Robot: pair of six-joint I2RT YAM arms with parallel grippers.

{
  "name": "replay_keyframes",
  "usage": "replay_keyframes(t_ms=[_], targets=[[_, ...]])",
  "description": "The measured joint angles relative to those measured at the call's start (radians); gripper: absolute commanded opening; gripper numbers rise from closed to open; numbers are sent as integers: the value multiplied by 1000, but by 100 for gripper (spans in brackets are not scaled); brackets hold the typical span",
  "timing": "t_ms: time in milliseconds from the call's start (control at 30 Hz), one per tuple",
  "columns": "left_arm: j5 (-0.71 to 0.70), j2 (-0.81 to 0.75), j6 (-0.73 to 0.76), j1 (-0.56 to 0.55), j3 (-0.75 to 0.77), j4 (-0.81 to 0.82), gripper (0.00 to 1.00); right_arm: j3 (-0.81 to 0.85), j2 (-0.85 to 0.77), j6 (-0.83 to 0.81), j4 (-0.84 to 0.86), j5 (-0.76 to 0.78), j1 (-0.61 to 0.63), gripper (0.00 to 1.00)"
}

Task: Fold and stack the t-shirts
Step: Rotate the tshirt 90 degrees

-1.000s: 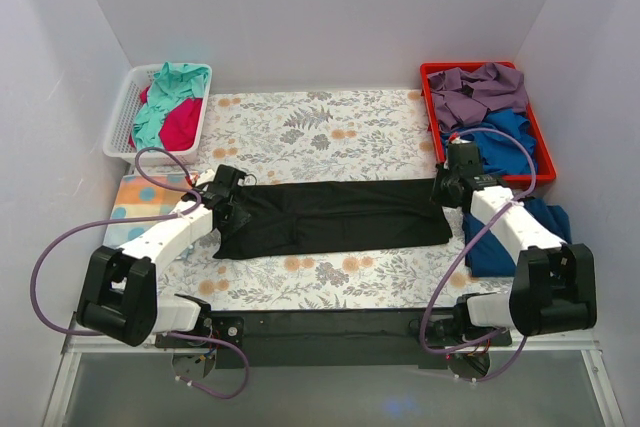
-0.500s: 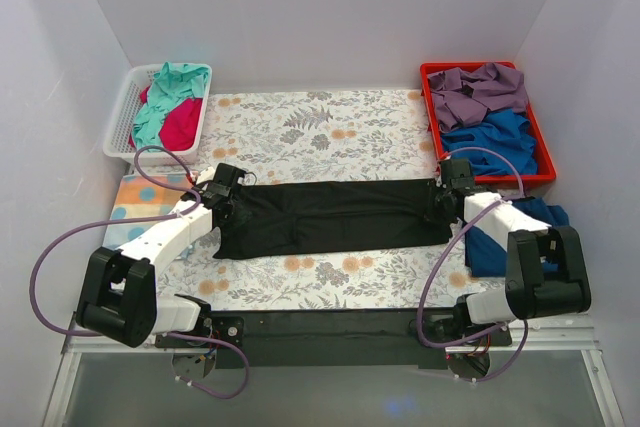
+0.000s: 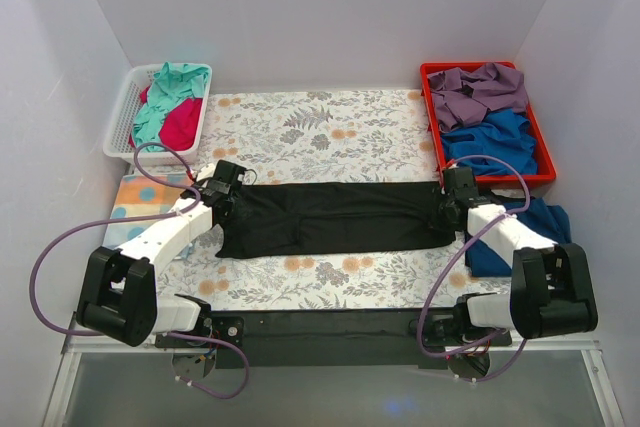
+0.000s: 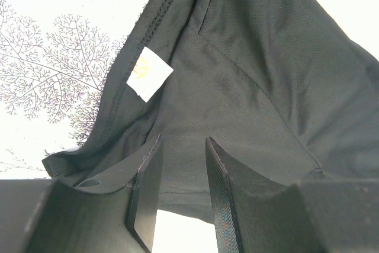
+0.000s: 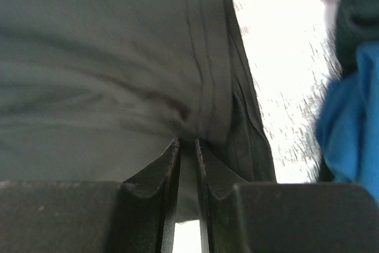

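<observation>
Left gripper [image 4: 182,146], at the near left of the table, stands part open, its two fingers set a little apart with the edge of the black t-shirt [image 3: 335,217] lying in the gap; nothing is clamped. Right gripper [image 5: 187,141], at the near right, has its fingers pressed almost together on a seamed edge of the same shirt. The black t-shirt lies as a long band across the middle of the floral table sheet [image 3: 320,127], stretched between the two grippers, its pale neck label [image 4: 149,74] just beyond the left fingers. A dark blue t-shirt [image 3: 510,242] is heaped just right of the right arm. A pale dotted cloth [image 3: 140,202] lies beside the left arm. Farther back, a white basket [image 3: 118,127] at left holds a teal t-shirt [image 3: 165,97] and a magenta t-shirt [image 3: 180,127]. A red bin [image 3: 428,102] at right holds purple garments [image 3: 480,87] and a blue garment [image 3: 495,137].
</observation>
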Motion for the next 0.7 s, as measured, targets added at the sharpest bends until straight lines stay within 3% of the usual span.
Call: replay_keyframes(t_ms=[200, 367, 533, 700], targets=[[6, 32, -3, 0, 0, 18, 33, -11, -111, 0, -74, 4, 0, 29], [24, 163, -4, 0, 1, 76, 33, 17, -222, -3, -121, -11, 0, 31], [18, 275, 1, 0, 103, 93, 34, 56, -305, -3, -137, -42, 0, 31], [-20, 458, 21, 0, 306, 77, 34, 71, -337, -4, -141, -76, 0, 31]])
